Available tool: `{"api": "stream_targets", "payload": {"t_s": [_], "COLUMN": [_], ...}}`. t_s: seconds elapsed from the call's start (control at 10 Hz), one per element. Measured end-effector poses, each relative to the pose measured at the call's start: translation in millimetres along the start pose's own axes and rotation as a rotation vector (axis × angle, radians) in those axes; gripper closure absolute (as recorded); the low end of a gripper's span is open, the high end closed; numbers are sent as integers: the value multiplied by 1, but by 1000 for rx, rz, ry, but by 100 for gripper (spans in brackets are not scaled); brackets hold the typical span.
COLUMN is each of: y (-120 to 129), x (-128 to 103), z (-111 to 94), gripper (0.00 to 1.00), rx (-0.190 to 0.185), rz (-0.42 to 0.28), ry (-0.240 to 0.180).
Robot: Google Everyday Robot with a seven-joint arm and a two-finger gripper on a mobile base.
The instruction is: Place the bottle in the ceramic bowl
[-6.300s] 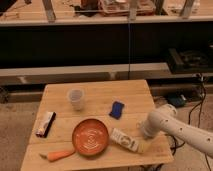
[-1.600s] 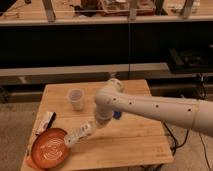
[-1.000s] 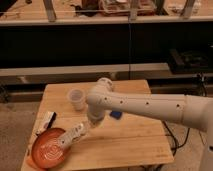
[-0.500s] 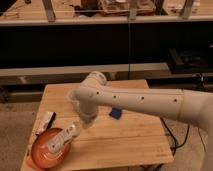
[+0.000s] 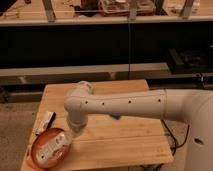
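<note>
The orange-red ceramic bowl (image 5: 42,141) sits at the front left corner of the wooden table (image 5: 125,145). The slim pale bottle (image 5: 51,147) lies slanted over the bowl's inside, its far end low over the swirl. My gripper (image 5: 69,137) is at the bowl's right rim, at the end of the white arm (image 5: 120,104), and is shut on the bottle's upper end. I cannot tell whether the bottle touches the bowl.
A flat whitish packet with dark markings (image 5: 45,121) lies on the table's left edge behind the bowl. A small blue object (image 5: 116,117) peeks out under the arm mid-table. Dark shelving (image 5: 100,45) stands behind the table.
The arm has swung further left, carrying the bottle from above the bowl's right side to over the bowl's inside.
</note>
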Motion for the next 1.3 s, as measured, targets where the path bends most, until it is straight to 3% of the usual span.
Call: {"api": "stream_targets", "payload": {"t_s": [0.2,0.6,0.8,1.3], "y": [-15,-23,-27,-32], "x": [6,-13,-3,-5], "z": [7,23,29,41], "gripper": [100,100,100,100], "rx": [-2,7,9,6], "rz": [-9,-16,-10,-21], "ry": [-4,-14,-11,-15]}}
